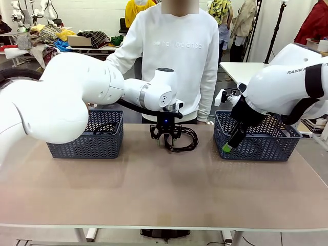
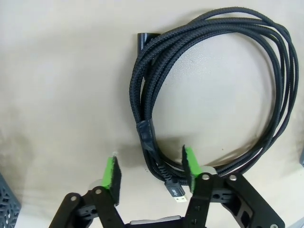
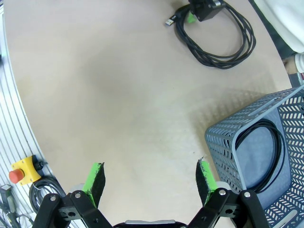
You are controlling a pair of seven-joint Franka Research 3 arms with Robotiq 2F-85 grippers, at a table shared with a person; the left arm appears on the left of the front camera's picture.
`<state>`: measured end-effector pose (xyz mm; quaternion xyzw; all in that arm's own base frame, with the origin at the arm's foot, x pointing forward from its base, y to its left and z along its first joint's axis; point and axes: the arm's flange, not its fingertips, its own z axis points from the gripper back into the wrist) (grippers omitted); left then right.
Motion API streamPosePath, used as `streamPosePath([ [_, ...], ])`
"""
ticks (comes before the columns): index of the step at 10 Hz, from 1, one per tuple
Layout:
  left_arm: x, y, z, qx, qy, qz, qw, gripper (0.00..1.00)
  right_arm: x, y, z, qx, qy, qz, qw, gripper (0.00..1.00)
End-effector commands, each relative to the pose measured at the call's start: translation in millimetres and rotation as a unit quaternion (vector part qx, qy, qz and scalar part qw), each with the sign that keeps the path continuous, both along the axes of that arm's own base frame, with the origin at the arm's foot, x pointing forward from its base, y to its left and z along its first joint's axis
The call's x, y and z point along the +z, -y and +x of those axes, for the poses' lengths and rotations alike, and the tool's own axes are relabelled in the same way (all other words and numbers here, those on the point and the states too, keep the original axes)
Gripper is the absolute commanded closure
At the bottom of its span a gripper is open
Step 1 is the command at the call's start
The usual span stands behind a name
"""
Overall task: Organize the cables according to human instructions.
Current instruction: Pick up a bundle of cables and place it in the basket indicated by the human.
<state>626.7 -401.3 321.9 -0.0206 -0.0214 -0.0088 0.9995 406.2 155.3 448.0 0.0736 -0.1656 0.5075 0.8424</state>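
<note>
One coiled black cable [image 1: 193, 139] lies on the table at the far middle. My left gripper [image 1: 166, 135] is down over its left side. In the left wrist view that gripper [image 2: 150, 173] is open, and the taped bundle of the cable [image 2: 145, 135] runs between its green pads [image 2: 112, 178], with a USB plug [image 2: 175, 192] near the right pad. Another cable [image 1: 105, 128] lies in the left basket [image 1: 84, 146]. My right gripper [image 3: 150, 180] is open and empty above the table beside the right basket [image 3: 237, 128], which holds a coiled cable [image 3: 280, 159].
A person in a white sweatshirt [image 1: 174, 61] stands at the far side behind the middle cable. The right basket [image 1: 256, 146] stands at the far right of the table. A red emergency button [image 3: 18, 175] and loose wires lie on the ribbed metal surface beside the table's edge.
</note>
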Motion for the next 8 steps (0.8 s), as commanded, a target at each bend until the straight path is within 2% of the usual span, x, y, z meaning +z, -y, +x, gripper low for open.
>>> streamPosePath([
  [1, 3.5, 1.9, 2.5, 0.010, 0.005, 0.008, 1.000, 0.52, 1.4, -1.0, 0.2, -0.001, 0.001, 0.000, 1.000, 0.00],
  [2, 3.9, 1.7, 2.7, 0.009, 0.006, 0.008, 1.000, 0.67, 1.4, -1.0, 0.2, -0.001, 0.001, 0.000, 1.000, 0.00],
  [3, 4.2, 2.0, 2.6, 0.009, 0.010, 0.008, 1.000, 0.71, 1.4, -1.0, 0.2, -0.001, 0.001, 0.000, 1.000, 0.00],
  [4, 3.9, 2.5, 3.0, 0.008, 0.011, 0.009, 1.000, 0.87, 1.4, -1.0, 0.2, -0.001, 0.001, 0.000, 1.000, 0.00],
  [5, 3.8, 2.5, 2.8, 0.006, 0.013, 0.011, 1.000, 0.91, 1.4, -1.0, 0.2, -0.001, 0.001, 0.000, 1.000, 0.00],
  [6, 3.4, 2.7, 2.7, 0.005, 0.013, 0.012, 1.000, 1.00, 1.4, -1.0, 0.2, -0.001, 0.001, 0.000, 1.000, 0.00],
  [8, 2.5, 3.0, 2.6, 0.001, 0.010, 0.012, 1.000, 1.00, 1.4, -1.0, 0.2, -0.001, 0.001, 0.000, 1.000, 0.00],
])
